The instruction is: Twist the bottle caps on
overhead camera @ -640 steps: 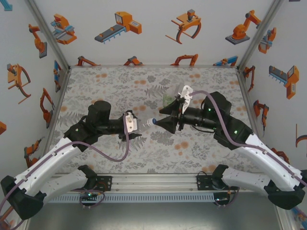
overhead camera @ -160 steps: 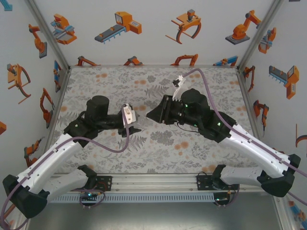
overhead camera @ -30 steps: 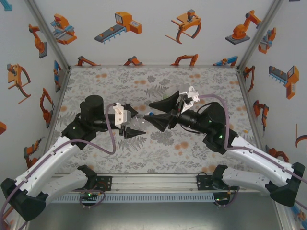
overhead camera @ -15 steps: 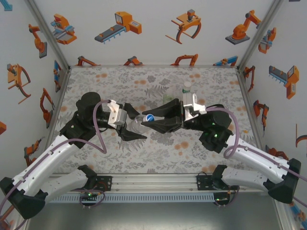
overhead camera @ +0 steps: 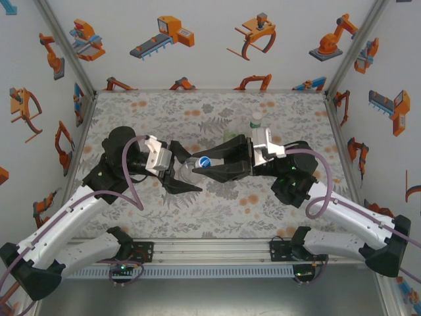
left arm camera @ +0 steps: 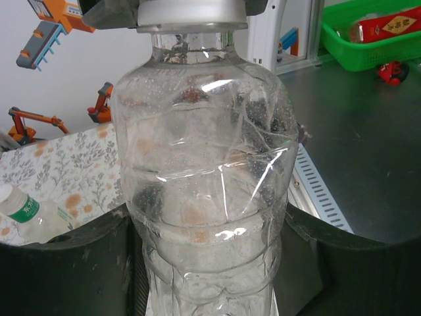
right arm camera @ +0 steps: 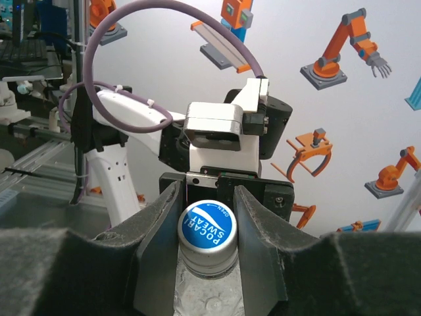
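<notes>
My left gripper (overhead camera: 186, 168) is shut on the body of a clear bottle (overhead camera: 189, 169), held roughly upright above the table with its neck up. In the left wrist view the bottle (left arm camera: 204, 178) stands between my black fingers (left arm camera: 66, 263), its cap (left arm camera: 191, 13) at the top. My right gripper (overhead camera: 209, 163) is shut on the blue cap (overhead camera: 204, 160), which sits on the bottle's neck. In the right wrist view both pads (right arm camera: 158, 243) press the cap (right arm camera: 209, 229) from either side.
A bottle with a white cap and a green-and-white label (overhead camera: 255, 122) stands behind the right arm; it shows again low on the left (left arm camera: 26, 214) in the left wrist view. A green-tinted bottle (overhead camera: 230, 137) stands beside it. Printed walls close in the table on three sides.
One second ago my right gripper's jaws stood a little apart near the cap; they have turned and shut on it. The left arm raised the bottle and moved it slightly sideways.
</notes>
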Tool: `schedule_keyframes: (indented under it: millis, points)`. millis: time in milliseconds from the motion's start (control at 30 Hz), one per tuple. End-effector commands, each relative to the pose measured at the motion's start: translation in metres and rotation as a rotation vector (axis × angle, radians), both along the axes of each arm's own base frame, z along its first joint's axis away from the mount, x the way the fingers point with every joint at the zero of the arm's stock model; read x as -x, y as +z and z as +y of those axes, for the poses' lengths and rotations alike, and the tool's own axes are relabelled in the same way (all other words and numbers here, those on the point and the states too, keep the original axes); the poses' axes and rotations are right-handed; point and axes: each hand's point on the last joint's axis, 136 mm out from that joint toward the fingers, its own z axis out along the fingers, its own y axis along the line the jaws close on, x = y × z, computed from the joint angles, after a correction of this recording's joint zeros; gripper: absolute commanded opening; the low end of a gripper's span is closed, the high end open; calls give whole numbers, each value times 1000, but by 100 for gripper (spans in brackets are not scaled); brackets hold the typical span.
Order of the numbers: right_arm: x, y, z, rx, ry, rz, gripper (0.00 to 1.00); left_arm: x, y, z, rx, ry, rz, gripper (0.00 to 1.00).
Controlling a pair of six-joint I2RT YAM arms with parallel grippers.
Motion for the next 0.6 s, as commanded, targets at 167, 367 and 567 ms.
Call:
schedule_keyframes:
  millis: [167, 367, 567]
  points:
    - [-47, -1, -4, -27, -270, 86, 0, -21, 27, -1, 122, 171, -106, 0]
    - [-92, 1, -6, -74, -472, 226, 0, -65, 30, -10, 175, 385, -133, 0]
    - [-137, -7, -5, -119, -734, 351, 0, -122, 35, -20, 216, 645, -142, 0]
